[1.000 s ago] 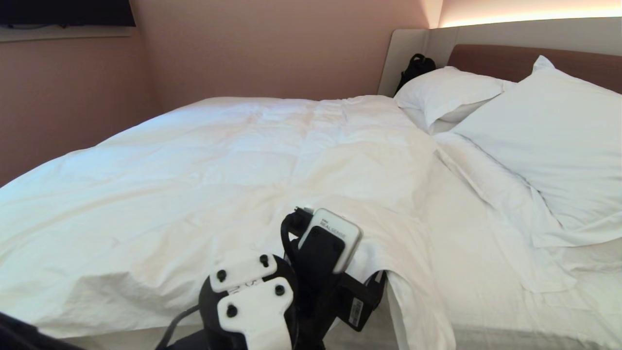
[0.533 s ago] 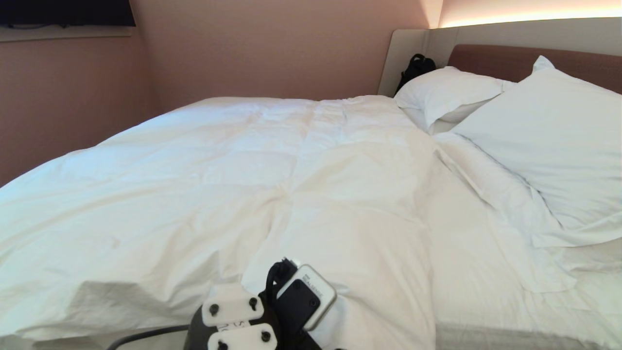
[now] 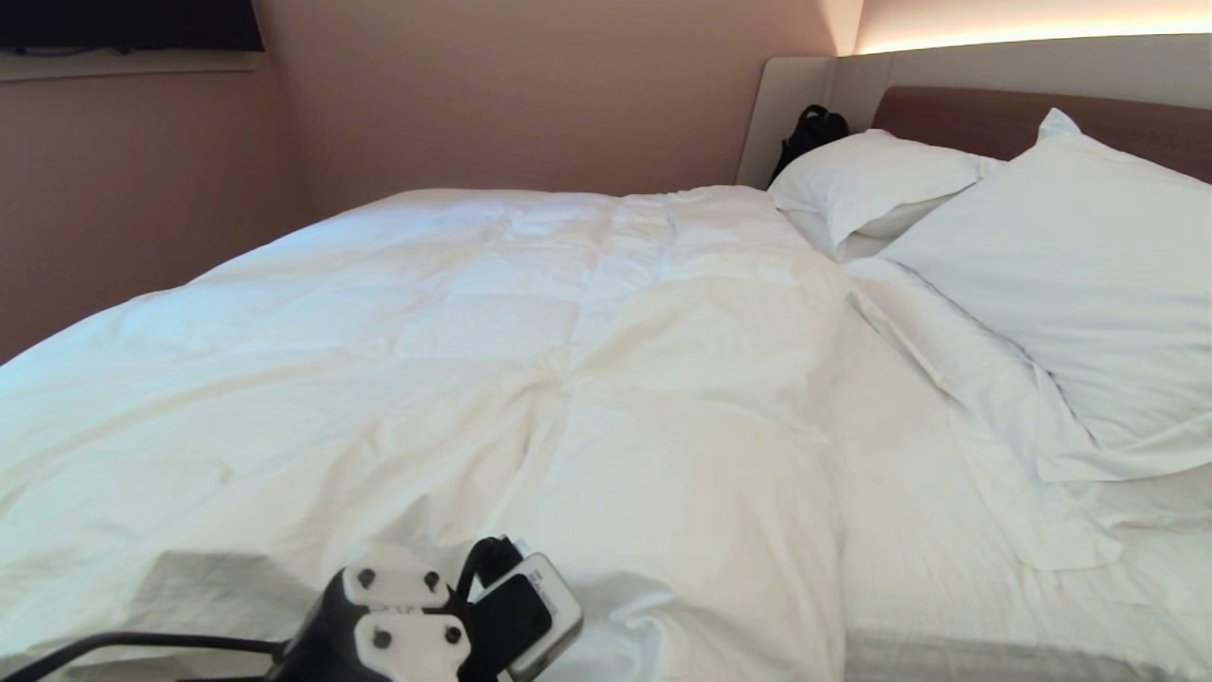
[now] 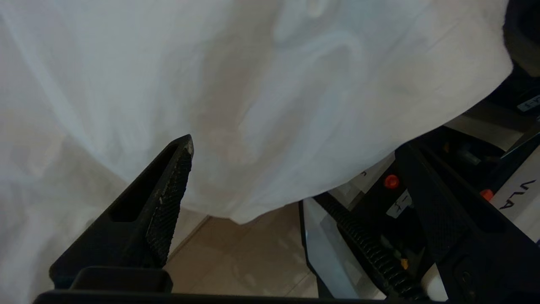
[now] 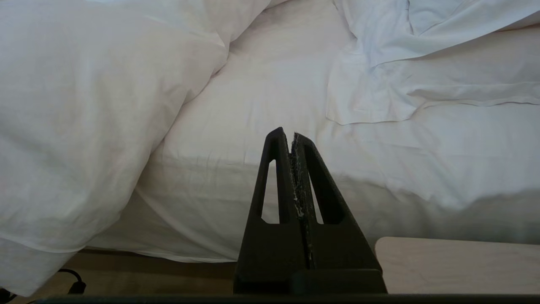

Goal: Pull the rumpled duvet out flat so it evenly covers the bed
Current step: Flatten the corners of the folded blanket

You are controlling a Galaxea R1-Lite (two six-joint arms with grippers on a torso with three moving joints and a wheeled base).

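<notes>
My left hand [image 4: 295,177] is at the near edge of the bed [image 3: 994,654], low in the head view, fingers [image 4: 168,185] spread wide with nothing between them. The wrist view shows the duvet [image 3: 454,379] hem hanging loose past the open jaws, floor visible below it, so the cloth is free of my grip. The duvet lies over most of the mattress, draping down the near side. It is fairly flat but with creases running toward the near edge and a puckered fold in the middle. Its top edge stops short of the pillows [image 3: 1070,265], leaving a strip of sheet [image 3: 909,493] bare on that side, probably where coverage is uneven. My right hand [image 5: 292,143] is parked by the bed's side, fingers pressed fully together, holding nothing. It faces the bare sheet, the duvet bulging to one side. Judging from this, the near hem is placed; smoothing toward the pillows likely remains.
</notes>
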